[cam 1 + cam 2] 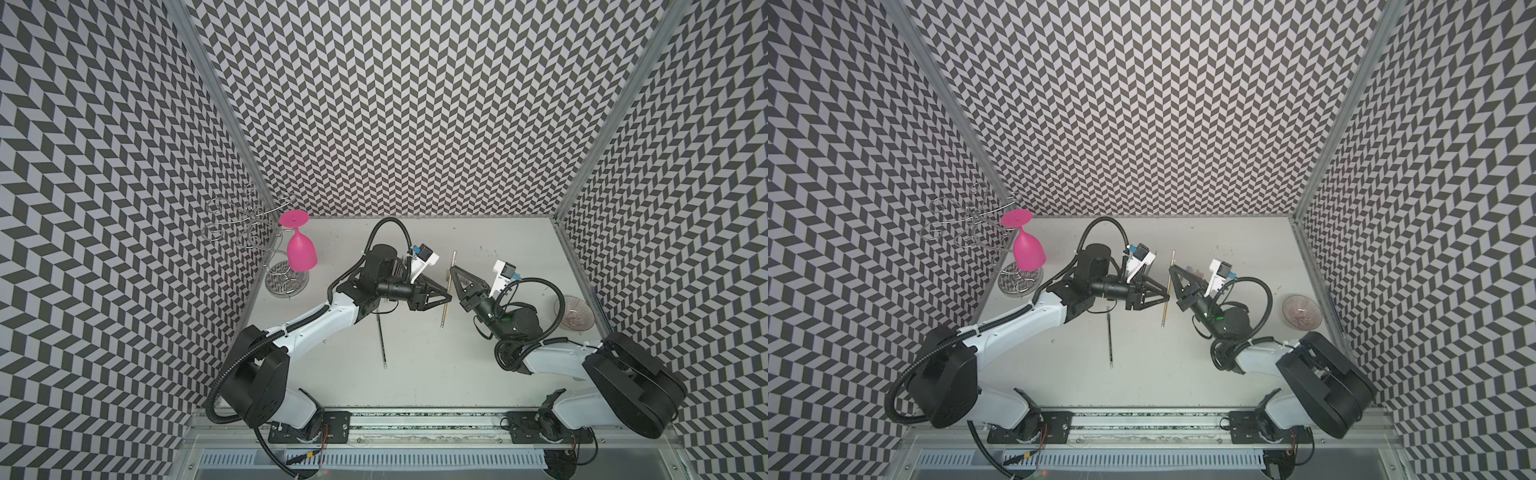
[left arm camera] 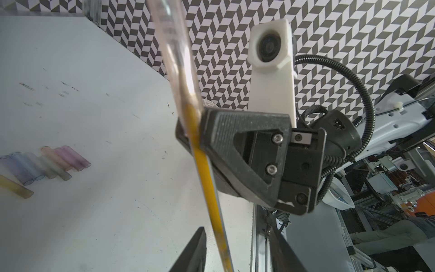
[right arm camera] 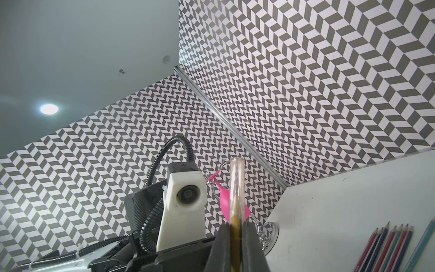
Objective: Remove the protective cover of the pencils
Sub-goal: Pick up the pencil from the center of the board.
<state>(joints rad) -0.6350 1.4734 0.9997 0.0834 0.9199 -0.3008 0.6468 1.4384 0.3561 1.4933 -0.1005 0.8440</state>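
Note:
A yellow pencil (image 1: 446, 305) (image 1: 1165, 305) is held off the table, its far end inside a clear protective cover (image 2: 175, 54) (image 3: 236, 188). My right gripper (image 1: 452, 272) (image 3: 235, 249) is shut on it where the cover's open end meets the yellow body. My left gripper (image 1: 449, 297) (image 2: 236, 255) is open: its fingers (image 2: 195, 254) stand on either side of the bare yellow shaft (image 2: 207, 179), with a gap on each side. A black pencil (image 1: 381, 340) lies on the table near the left arm. Several more pencils (image 3: 390, 249) lie together beside the left arm.
Several empty tinted covers (image 2: 54, 162) lie in a row on the table. A pink glass (image 1: 301, 249) hangs upside down on a wire rack (image 1: 249, 224) at the back left corner. A ribbed glass bowl (image 1: 573, 313) stands by the right wall.

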